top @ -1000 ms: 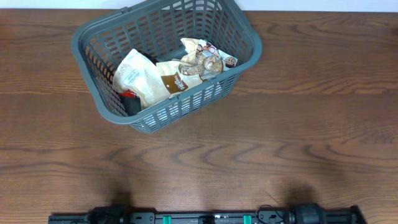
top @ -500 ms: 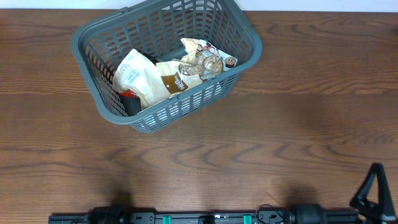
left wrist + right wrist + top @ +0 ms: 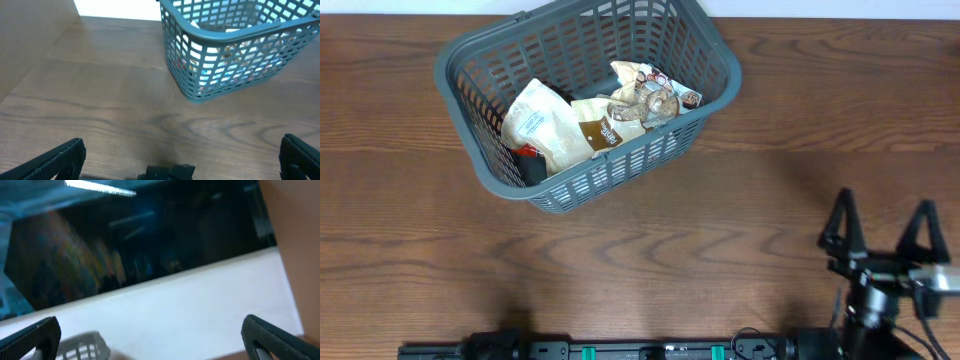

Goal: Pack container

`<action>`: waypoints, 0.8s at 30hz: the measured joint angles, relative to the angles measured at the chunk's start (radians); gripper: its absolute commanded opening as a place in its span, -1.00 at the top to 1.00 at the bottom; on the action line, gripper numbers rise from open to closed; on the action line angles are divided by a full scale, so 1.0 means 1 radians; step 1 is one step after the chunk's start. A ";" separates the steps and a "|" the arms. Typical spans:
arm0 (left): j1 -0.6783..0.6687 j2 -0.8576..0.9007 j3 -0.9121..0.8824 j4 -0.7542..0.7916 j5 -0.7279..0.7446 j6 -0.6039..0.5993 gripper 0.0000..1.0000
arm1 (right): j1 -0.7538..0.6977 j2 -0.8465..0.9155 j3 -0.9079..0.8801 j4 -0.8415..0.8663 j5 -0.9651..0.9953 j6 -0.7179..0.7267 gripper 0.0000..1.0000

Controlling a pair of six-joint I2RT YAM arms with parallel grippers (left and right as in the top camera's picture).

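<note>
The container (image 3: 715,55) is a large dark grey slotted basket at the back left of the wooden table. Inside it lie several snack packets (image 3: 555,125), beige and white, with a dark one at the near-left corner. It also shows in the left wrist view (image 3: 235,80) with packets behind the lattice, and its corner shows in the right wrist view (image 3: 87,345). My right gripper (image 3: 882,232) is open and empty over the table's front right, fingers pointing away. My left gripper (image 3: 180,160) is open and empty raised at the front, out of the overhead view.
The wooden table (image 3: 720,230) carries nothing else but the basket. A white wall (image 3: 190,305) and a dark window band lie beyond the far edge. A black bar with green fittings (image 3: 650,350) runs along the front edge.
My right gripper has come up into the overhead view from the front right edge and moved left and forward. The basket and its packets have not moved.
</note>
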 measured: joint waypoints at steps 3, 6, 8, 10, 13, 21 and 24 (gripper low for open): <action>0.000 0.000 0.000 0.000 0.000 0.000 -0.97 | 0.000 0.000 -0.125 0.116 -0.010 0.000 -0.98; 0.000 0.000 0.000 0.000 0.000 0.000 -0.97 | 0.000 0.000 -0.219 0.171 -0.014 0.000 -0.98; 0.000 0.000 0.000 0.000 0.000 0.000 -0.97 | 0.000 0.000 -0.258 0.177 -0.015 0.000 -0.98; 0.000 0.000 0.000 0.000 0.000 0.000 -0.97 | 0.000 0.000 -0.286 0.182 -0.016 0.000 -0.98; 0.000 0.000 0.000 0.000 0.000 0.000 -0.97 | 0.000 0.000 -0.313 0.181 -0.016 -0.001 -0.98; 0.000 0.000 0.000 0.000 0.000 0.000 -0.97 | 0.000 0.000 -0.349 0.084 -0.017 0.000 -0.98; 0.000 0.000 0.000 0.000 0.000 0.000 -0.97 | 0.000 0.000 -0.350 0.002 -0.017 0.000 -0.98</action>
